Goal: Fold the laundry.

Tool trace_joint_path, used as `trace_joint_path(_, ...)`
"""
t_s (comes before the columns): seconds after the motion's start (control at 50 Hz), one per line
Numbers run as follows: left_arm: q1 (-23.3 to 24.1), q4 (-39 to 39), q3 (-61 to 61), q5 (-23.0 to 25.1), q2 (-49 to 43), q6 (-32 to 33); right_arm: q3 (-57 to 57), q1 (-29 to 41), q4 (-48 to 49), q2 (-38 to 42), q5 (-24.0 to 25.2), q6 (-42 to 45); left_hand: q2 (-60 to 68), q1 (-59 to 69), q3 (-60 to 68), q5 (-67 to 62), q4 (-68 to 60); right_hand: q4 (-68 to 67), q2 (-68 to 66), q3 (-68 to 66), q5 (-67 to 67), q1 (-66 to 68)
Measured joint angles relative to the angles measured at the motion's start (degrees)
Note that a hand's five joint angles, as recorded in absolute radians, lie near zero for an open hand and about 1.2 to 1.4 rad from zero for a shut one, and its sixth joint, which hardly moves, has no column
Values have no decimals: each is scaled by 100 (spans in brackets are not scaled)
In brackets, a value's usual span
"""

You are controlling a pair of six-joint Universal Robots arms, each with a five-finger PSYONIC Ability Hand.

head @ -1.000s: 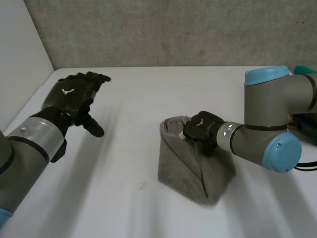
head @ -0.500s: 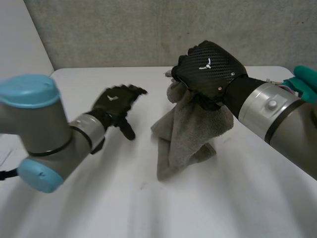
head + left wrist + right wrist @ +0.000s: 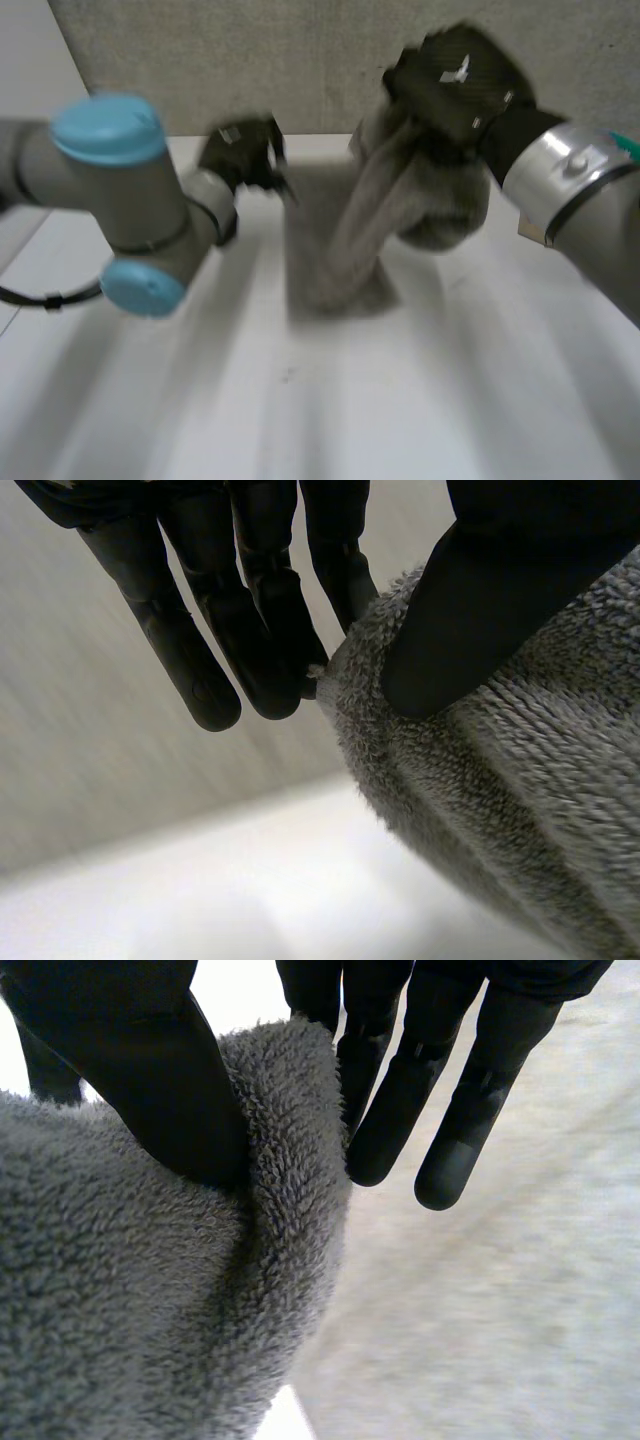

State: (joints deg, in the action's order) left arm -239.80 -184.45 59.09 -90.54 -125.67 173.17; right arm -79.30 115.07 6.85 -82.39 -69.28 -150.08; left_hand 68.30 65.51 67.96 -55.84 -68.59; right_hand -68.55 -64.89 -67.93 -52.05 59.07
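Before a grey wall (image 3: 200, 60), above the white tabletop's (image 3: 400, 400) far edge, a fluffy grey towel (image 3: 350, 250) hangs bunched. The right hand (image 3: 455, 80) pinches its top between thumb and straight fingers. The left hand (image 3: 245, 150) pinches a side edge likewise.

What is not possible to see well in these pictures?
Head view: motion blurs the towel, so its folds and corners cannot be told.
Head view: the left hand is blurred; its grip cannot be read there.
Left wrist view: the towel runs off the edge, so which part is pinched is unknown.
Right wrist view: the towel bunched under the right hand hides what lies beneath.
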Motion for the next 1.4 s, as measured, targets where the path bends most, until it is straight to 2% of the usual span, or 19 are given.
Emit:
trace_joint_path(0.08,-282,-529,-353,-180,473,28,169,-93,1108,149,-474,-254,11,0,0,0,0,-8,0,0,0,0)
trace_joint_path(0.18,-560,-1133,-420,-172,1107,84,127,-178,2701,282,-790,-664,11,0,0,0,0,-8,-163,0,-292,71)
trace_joint_path(0.24,-691,-1327,-256,-68,1492,110,-83,-215,3497,338,-746,-948,11,0,0,0,0,-8,-239,0,-464,406)
trace_joint_path(0.28,-719,-1330,-156,-19,1593,117,-179,-226,3661,350,-683,-1028,11,0,0,0,0,-8,-239,0,-471,406)
trace_joint_path(0.36,-794,-1128,651,231,1980,176,-719,-292,3942,381,-201,-1271,14,0,13,0,-2,-8,-239,0,-504,406)
trace_joint_path(0.48,-743,-824,2449,348,2132,485,-1610,-526,3086,582,389,-1130,20,0,16,0,-3,-9,-239,0,-520,406)
trace_joint_path(0.58,-594,-763,3580,326,1913,875,-2068,-695,1912,990,480,-727,23,0,17,0,-4,329,-50,269,-416,406)
trace_joint_path(0.64,-488,-713,3955,313,1732,1074,-2200,-764,1236,1251,474,-354,-156,-30,-126,38,162,984,628,922,279,11)
trace_joint_path(0.66,-435,-662,4083,307,1645,1174,-2229,-796,913,1370,466,-131,-884,-623,-854,571,856,1496,1158,1440,822,-518)
trace_joint_path(0.68,-412,-618,4131,303,1604,1226,-2235,-809,775,1419,462,-30,-884,-623,-854,571,856,1816,1483,1756,1166,-922)
trace_joint_path(0.7,-390,-553,4170,298,1569,1289,-2229,-827,563,1487,454,125,-2055,-1923,-1894,1684,1974,2433,2106,2373,1822,-1492)
trace_joint_path(0.72,-379,-501,4183,295,1556,1329,-2219,-836,454,1517,448,203,-2408,-2323,-2358,2038,2320,2694,2429,2696,2095,-1812)
trace_joint_path(0.74,-368,-400,4187,289,1550,1394,-2193,-846,293,1554,438,310,-3855,-3995,-3799,3633,3906,3351,3000,3286,2786,-2456)
trace_joint_path(0.76,-364,-299,4174,283,1560,1448,-2160,-854,166,1578,427,385,-4534,-4548,-4434,4288,4554,3822,3474,3761,3282,-2900)
trace_joint_path(0.86,-464,173,4048,283,1929,1559,-1956,-831,-190,1429,323,344,-5643,-5432,-5620,5304,5706,5113,4690,5035,4543,-4080)
trace_joint_path(0.98,-758,497,4047,392,2673,1530,-1666,-801,-516,1011,176,21,-5672,-5432,-5632,5304,5718,5253,4738,5222,4722,-4105)
trace_joint_path(1.12,-1436,637,4351,755,3303,1498,-1142,-819,-1126,808,11,-177,-5524,-5256,-5487,5205,5576,5242,4738,5204,4664,-4105)
trace_joint_path(1.26,-2126,840,4779,1531,3346,1586,-494,-824,-1828,1070,-73,4,-5111,-4813,-5075,4835,5116,4966,4719,4884,4258,-4067)
trace_joint_path(1.4,-2517,653,4930,2160,2986,1981,286,-803,-2395,1562,138,359,-5111,-4813,-5075,4835,5115,4497,4219,4433,3780,-3561)
